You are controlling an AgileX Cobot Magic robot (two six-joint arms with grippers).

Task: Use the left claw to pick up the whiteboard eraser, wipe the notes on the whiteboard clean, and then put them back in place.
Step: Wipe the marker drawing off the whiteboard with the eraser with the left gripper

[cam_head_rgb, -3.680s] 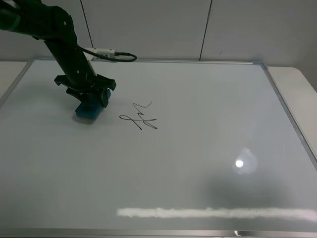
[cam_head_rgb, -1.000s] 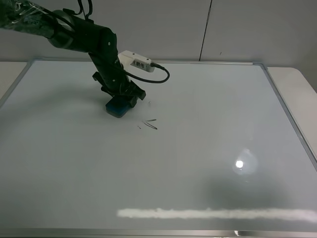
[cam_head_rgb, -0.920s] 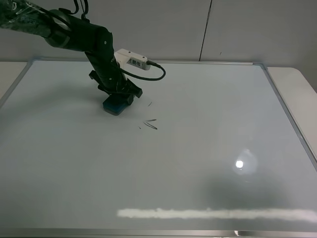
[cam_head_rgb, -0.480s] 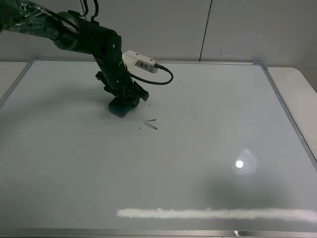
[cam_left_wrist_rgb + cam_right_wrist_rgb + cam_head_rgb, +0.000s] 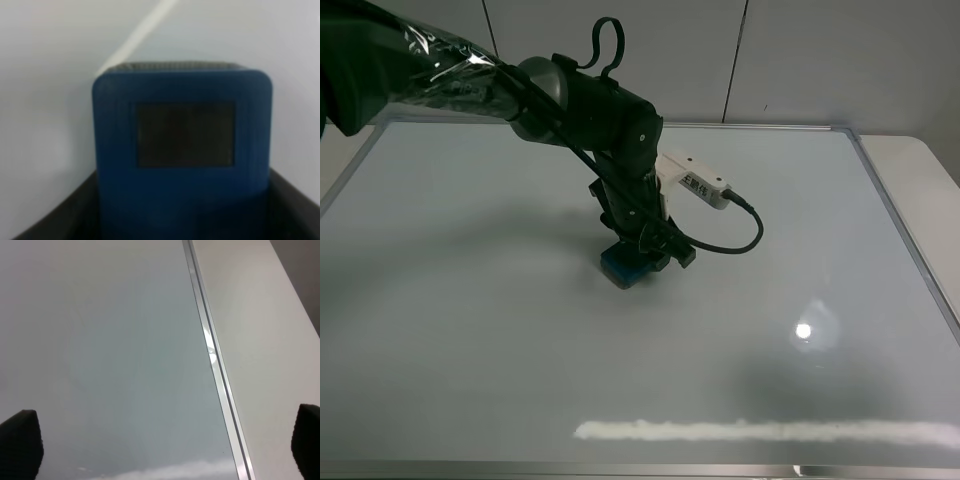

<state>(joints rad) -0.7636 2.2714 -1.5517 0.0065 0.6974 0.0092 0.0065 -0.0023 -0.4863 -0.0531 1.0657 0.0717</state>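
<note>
My left gripper (image 5: pixel 642 255) is shut on the teal-blue whiteboard eraser (image 5: pixel 623 268) and presses it flat on the whiteboard (image 5: pixel 500 330), a little left of the board's middle. The eraser (image 5: pixel 182 150) fills the left wrist view, with black fingers (image 5: pixel 50 220) at both sides. No marker notes show anywhere on the board; the spot where they were lies under the eraser and gripper. A white labelled box (image 5: pixel 695 180) with a black cable hangs off the arm. In the right wrist view only the tips of the right gripper's fingers (image 5: pixel 20 442) show, far apart.
The board's silver frame (image 5: pixel 905 235) runs along the right side, with pale table (image 5: pixel 920 160) beyond it. A white glare streak (image 5: pixel 760 430) lies near the front edge and a light spot (image 5: pixel 804 330) at the right. Grey panelled wall stands behind.
The left arm has swept the eraser right and toward the front, over the last marker strokes. Those strokes no longer show. The scribble was whole 3.7 s ago.
</note>
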